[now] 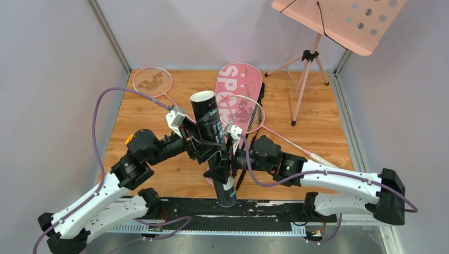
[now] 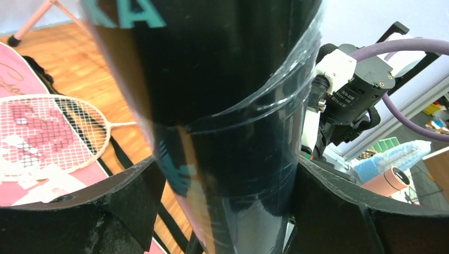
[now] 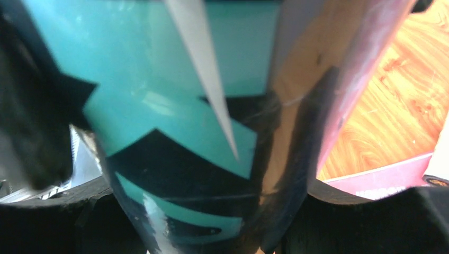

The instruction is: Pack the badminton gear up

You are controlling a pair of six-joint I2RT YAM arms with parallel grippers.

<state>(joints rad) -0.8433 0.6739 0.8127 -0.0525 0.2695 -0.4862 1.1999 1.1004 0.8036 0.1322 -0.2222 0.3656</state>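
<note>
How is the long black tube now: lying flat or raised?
Raised and tilted. The left pincer and right pincer both clamp the black tube mid-length; its upper end looms toward the top camera.

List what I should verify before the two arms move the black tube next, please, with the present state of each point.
1. Is the left gripper shut on the black tube? Ok, a finger presses on each side.
2. Is the right gripper shut on the black tube? Ok, it shows the same clamp in its wrist view.
3. Is the tube's top end open or capped? Cannot tell.
4. Are the rackets packed? Not ok. The near racket lies on top of the pink bag, and the far-left racket lies apart from it.
5. Is the music stand away from the tube? Ok, it stands at the far right.
</note>
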